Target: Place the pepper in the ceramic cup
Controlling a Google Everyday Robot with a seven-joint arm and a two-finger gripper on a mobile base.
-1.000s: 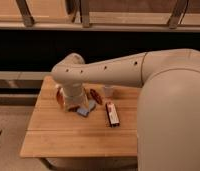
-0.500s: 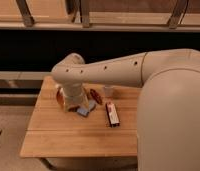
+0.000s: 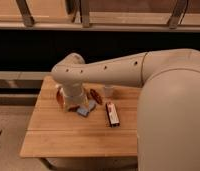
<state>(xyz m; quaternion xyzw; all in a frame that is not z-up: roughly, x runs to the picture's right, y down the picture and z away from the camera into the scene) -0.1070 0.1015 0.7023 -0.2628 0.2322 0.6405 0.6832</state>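
The pepper (image 3: 96, 95) is slim and dark red-brown and lies on the wooden table (image 3: 78, 132), left of the ceramic cup (image 3: 108, 90), a small whitish cylinder near the table's back edge. My gripper (image 3: 85, 109) hangs well above the table just in front of and left of the pepper, below the arm's elbow (image 3: 70, 75). The wide arm crosses the view from the right and hides part of the table's right side.
An orange-brown bowl (image 3: 59, 97) sits at the left, mostly hidden behind the arm. A white-topped black box with some red lies right of the gripper. A dark shelf and wall run behind the table.
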